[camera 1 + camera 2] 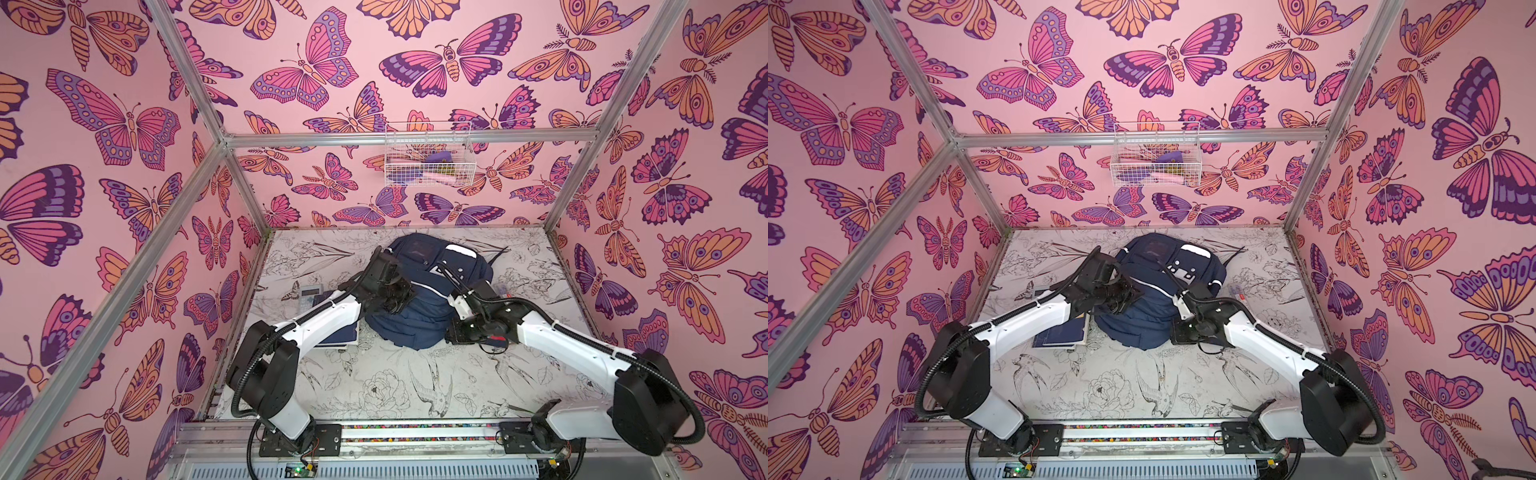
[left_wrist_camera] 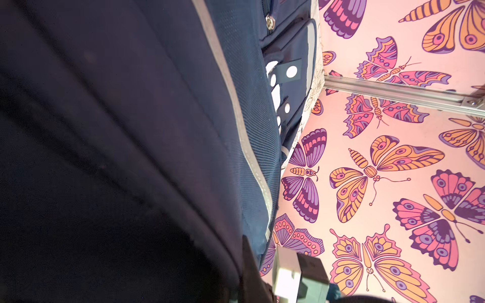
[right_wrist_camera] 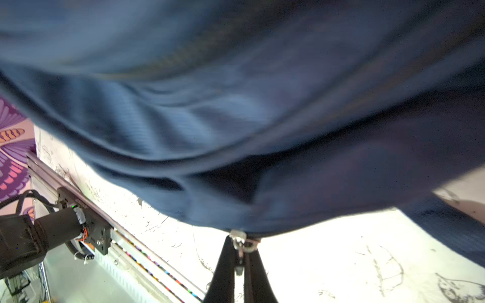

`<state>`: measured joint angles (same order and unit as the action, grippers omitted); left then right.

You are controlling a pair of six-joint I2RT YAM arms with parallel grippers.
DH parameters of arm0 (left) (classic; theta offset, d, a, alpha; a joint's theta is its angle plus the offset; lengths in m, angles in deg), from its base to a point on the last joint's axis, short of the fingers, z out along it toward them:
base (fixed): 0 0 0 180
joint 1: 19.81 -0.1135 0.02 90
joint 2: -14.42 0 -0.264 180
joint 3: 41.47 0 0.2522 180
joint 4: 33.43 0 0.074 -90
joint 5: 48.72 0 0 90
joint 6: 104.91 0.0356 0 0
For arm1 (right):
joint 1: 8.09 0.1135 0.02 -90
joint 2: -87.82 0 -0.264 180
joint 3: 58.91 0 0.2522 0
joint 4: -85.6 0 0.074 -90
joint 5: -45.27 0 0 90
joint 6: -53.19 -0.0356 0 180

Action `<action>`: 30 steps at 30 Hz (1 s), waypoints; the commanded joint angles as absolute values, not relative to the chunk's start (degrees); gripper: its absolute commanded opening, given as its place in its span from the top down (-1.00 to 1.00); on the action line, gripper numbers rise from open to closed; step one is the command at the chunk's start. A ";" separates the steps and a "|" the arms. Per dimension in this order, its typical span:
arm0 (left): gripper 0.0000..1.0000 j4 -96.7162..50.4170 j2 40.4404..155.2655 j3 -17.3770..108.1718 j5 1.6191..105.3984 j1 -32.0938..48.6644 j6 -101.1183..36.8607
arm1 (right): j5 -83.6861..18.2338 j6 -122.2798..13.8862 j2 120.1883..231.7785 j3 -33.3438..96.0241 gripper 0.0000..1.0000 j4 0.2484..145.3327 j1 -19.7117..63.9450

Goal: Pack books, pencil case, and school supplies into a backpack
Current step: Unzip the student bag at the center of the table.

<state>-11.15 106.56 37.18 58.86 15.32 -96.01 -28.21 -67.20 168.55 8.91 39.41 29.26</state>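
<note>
**Backpack held by its zip pull**

The backpack is laid mid-table, towards the far wall. Its zip pull is pinched in the closed right gripper at the near edge. The left gripper is shut against the bag's left side; whether fabric is caught cannot be told. The books are stacked just left, the calculator beyond.

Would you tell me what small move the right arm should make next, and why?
Probably draw the zipper pull a little along the seam of the backpack. The right tool is closed on that pull, no opening shows in the backpack, and the books lie outside on the table.
</note>
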 commanded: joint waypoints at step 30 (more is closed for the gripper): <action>-0.12 -5.57 116.21 40.78 67.32 3.39 -79.60 | -28.03 -65.31 173.12 16.37 1.00 31.14 32.76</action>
